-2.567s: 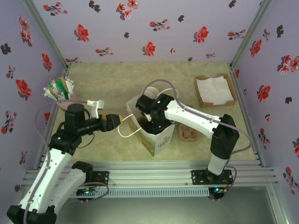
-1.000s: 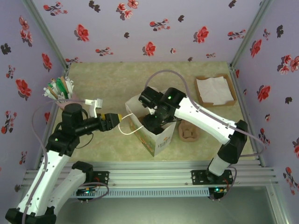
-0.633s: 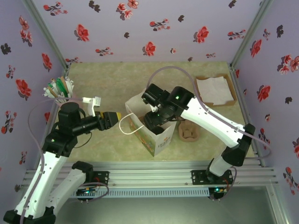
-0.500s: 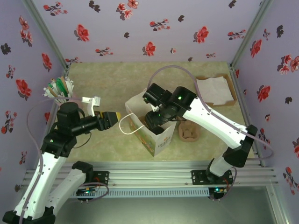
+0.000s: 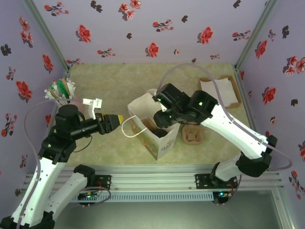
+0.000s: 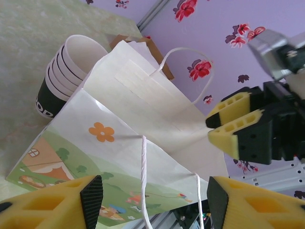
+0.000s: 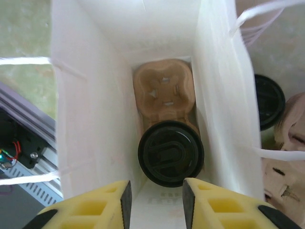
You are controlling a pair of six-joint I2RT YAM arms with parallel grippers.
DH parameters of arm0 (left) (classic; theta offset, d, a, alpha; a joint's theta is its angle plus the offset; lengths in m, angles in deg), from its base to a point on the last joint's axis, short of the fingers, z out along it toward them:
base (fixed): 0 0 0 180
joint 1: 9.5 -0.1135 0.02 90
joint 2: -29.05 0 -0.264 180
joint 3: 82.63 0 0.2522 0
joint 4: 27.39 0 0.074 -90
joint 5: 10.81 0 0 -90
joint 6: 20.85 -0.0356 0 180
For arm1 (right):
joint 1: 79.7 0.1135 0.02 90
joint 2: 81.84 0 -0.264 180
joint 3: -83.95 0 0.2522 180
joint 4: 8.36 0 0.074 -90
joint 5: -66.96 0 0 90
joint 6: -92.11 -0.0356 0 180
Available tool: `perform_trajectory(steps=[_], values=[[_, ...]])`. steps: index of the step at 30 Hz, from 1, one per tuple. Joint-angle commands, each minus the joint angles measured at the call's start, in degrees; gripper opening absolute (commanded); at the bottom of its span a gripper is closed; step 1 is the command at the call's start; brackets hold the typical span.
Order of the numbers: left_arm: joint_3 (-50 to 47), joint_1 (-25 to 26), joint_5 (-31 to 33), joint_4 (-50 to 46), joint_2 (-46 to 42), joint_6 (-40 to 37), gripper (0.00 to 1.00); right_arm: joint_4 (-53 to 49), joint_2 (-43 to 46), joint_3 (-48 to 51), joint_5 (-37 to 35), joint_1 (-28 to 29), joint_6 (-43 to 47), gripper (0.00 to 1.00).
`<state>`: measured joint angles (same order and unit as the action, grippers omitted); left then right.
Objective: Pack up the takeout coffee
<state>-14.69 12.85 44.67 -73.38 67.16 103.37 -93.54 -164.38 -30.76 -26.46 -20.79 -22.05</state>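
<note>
One takeout coffee [image 7: 170, 152], upright

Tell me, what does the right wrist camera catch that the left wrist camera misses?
Right wrist: it looks straight down into the white paper bag. The takeout coffee, black lid on, sits at one end of a brown pulp carrier on the bottom. Another black lid lies outside the bag.
Left wrist: the bag's outer side with its orange flower print, and a stack of nested cups behind it.
Shared: the bag itself and its white string handles.
</note>
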Motion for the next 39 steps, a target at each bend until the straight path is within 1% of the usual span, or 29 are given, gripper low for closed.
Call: perform_trajectory(steps=[1,5,7,10,17,21,27,32,39], values=[[2.32,0.67,-0.03,-0.56,-0.68,0.83,0.65,1.89,3.46,0.34,-2.91,0.42,-0.92,0.32],[2.78,1.15,-0.02,-0.49,-0.84,1.39,0.7,2.39,5.94,1.64,-4.14,0.46,-1.4,0.31],[3.0,1.41,-0.02,-0.38,-0.84,1.64,0.74,2.76,7.55,2.61,-4.81,0.45,-1.66,0.31],[3.22,1.95,0.11,-0.68,-1.0,1.82,0.78,3.49,10.65,4.73,-6.41,0.41,-2.24,0.33],[3.13,2.85,0.33,-2.57,-1.67,2.09,0.99,3.54,18.1,11.04,-8.68,0.46,-5.14,0.42],[3.66,2.89,1.1,-5.72,-2.54,1.32,0.99,3.37,22.87,15.37,-9.65,0.41,-7.25,0.48],[4.18,2.88,3.33,-11.9,-3.86,-0.51,0.99,3.05,29.29,21.72,-10.69,0.41,-10.72,0.55],[3.38,2.88,6.73,-16.18,-7.11,0.13,0.99,2.44,34.31,27.09,-12.11,0.4,-14.01,0.56],[-0.75,2.96,10.46,-20.07,-11.29,2.12,0.87,1.05,36.43,33.67,-13.04,0.42,-18.68,0.57]])
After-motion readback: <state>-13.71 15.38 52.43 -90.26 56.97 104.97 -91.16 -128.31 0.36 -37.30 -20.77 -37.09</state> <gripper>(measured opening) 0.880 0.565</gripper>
